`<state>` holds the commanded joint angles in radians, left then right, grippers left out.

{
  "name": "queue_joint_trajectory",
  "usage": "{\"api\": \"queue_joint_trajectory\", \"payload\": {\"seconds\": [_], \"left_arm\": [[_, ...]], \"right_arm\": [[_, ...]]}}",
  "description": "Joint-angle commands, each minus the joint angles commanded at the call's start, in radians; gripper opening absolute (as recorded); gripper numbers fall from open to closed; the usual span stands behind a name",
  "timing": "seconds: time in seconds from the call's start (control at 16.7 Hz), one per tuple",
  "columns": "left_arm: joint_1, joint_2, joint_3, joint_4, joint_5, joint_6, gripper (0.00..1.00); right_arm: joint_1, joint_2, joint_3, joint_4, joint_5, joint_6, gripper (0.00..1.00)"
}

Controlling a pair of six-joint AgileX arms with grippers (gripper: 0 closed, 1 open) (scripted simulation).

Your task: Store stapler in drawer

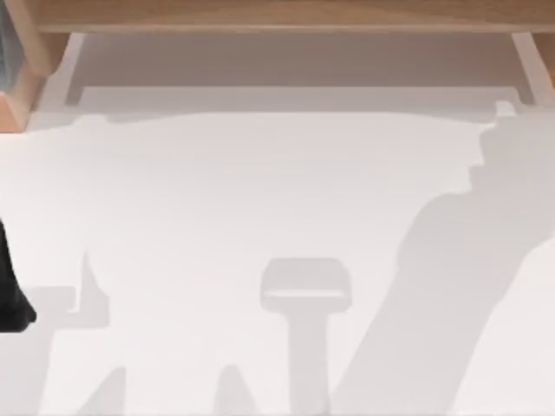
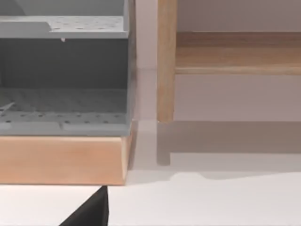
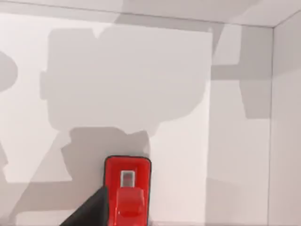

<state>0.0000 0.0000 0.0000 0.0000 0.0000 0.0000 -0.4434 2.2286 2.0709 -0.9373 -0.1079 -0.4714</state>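
Note:
The red stapler (image 3: 127, 193) lies lengthwise on a white floor in the right wrist view, with white walls (image 3: 284, 117) rising beside and behind it, like the inside of the drawer. A dark part of my right gripper (image 3: 91, 213) sits right against the stapler's side; whether it holds the stapler I cannot tell. In the top view the white table runs under a wooden shelf (image 1: 277, 16) at the far edge. My left arm (image 1: 10, 295) rests at the table's left edge.
The left wrist view faces a grey perforated shelf unit (image 2: 66, 75) on a wooden base (image 2: 61, 157), next to a wooden leg (image 2: 167, 61). A dark part of my left gripper (image 2: 89, 213) shows there. Arm shadows fall across the white table (image 1: 260, 191).

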Motion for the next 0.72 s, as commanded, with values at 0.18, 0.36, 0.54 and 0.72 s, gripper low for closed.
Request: {"api": "queue_joint_trajectory", "payload": {"seconds": [0.18, 0.36, 0.54, 0.72], "left_arm": [[0.000, 0.000, 0.000, 0.000, 0.000, 0.000, 1.00], [0.000, 0.000, 0.000, 0.000, 0.000, 0.000, 1.00], [0.000, 0.000, 0.000, 0.000, 0.000, 0.000, 1.00], [0.000, 0.000, 0.000, 0.000, 0.000, 0.000, 1.00]], "right_arm": [[-0.092, -0.096, -0.138, 0.245, -0.049, -0.085, 1.00], [-0.209, -0.175, -0.316, 0.537, -0.104, -0.193, 1.00], [-0.325, -0.233, -0.521, 0.860, -0.164, -0.317, 1.00], [-0.420, -0.266, -0.745, 1.196, -0.232, -0.454, 1.00]]}}
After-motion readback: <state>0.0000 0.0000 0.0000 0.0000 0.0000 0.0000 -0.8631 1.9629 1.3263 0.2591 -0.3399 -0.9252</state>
